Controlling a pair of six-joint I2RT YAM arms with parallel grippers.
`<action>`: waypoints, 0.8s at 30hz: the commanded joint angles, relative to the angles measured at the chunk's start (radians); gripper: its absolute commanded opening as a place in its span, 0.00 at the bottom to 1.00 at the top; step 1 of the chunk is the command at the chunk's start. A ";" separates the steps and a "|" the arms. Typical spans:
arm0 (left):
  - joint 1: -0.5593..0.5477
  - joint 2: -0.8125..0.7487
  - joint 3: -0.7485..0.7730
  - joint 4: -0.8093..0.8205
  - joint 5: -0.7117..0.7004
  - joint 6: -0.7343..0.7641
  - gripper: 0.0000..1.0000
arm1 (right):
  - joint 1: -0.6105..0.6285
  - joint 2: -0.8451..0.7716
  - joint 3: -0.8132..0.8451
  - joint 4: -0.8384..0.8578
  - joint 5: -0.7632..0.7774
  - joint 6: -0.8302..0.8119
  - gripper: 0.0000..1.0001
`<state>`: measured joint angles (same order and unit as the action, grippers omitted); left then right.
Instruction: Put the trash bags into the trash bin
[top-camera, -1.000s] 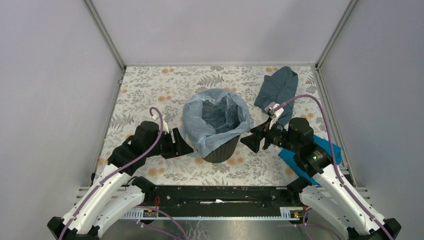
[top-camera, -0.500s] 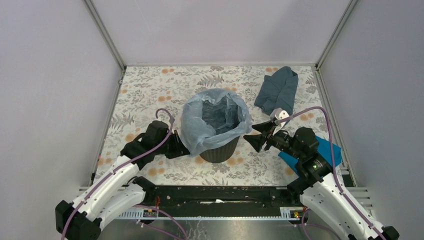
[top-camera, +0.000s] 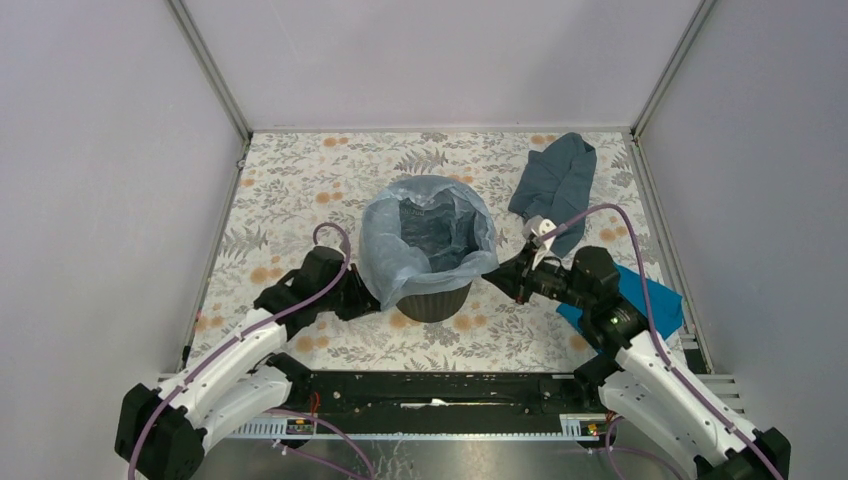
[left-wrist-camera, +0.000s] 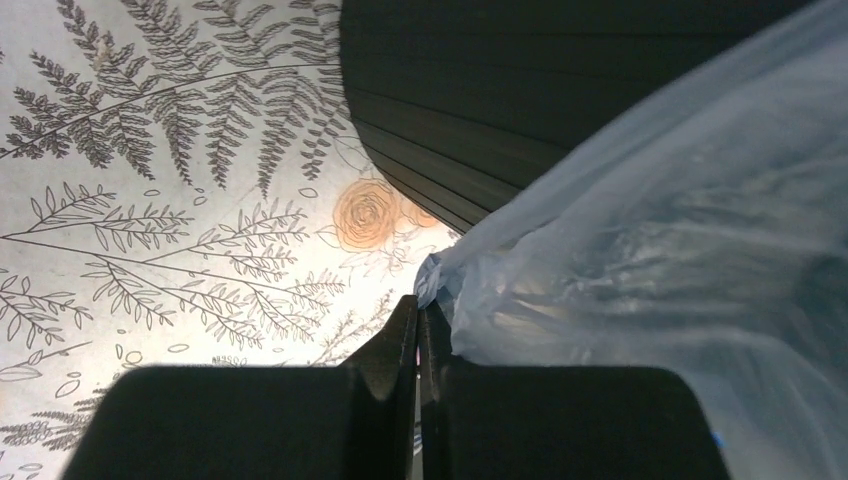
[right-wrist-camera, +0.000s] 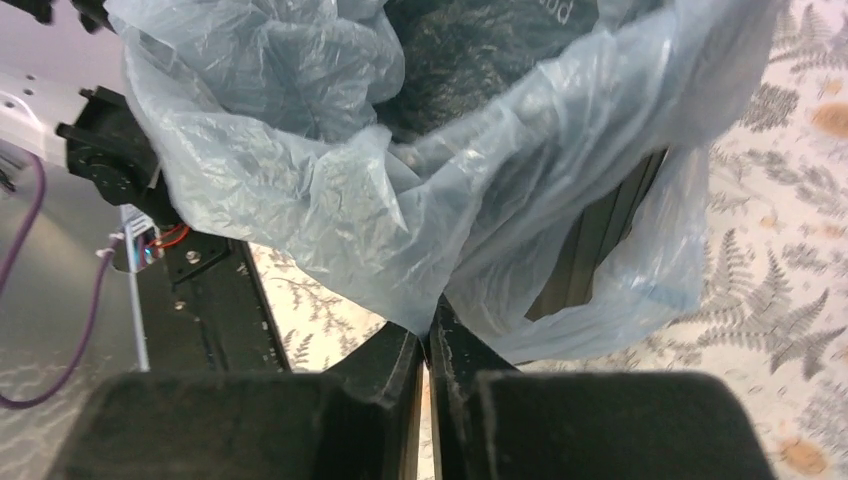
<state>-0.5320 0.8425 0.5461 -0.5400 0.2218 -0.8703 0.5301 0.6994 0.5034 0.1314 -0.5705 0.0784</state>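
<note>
Robot lab cell: blank grey walls (top-camera: 430, 60), aluminium posts (top-camera: 208, 68), floral tabletop (top-camera: 300, 180).

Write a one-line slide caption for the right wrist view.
Right gripper shut on the hanging edge of the pale blue trash bag draped over the black trash bin.
</note>
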 joint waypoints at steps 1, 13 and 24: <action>0.000 0.016 -0.051 0.099 -0.053 -0.058 0.00 | 0.003 -0.096 -0.069 -0.074 0.064 0.170 0.09; 0.000 0.081 -0.094 0.163 -0.142 -0.065 0.00 | 0.003 0.206 -0.075 0.023 0.166 0.349 0.13; 0.000 0.137 -0.134 0.259 -0.106 -0.044 0.00 | 0.003 0.151 0.208 -0.550 0.453 0.303 0.73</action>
<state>-0.5320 0.9749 0.4137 -0.3294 0.1188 -0.9348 0.5301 0.9569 0.5079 -0.0669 -0.3492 0.4580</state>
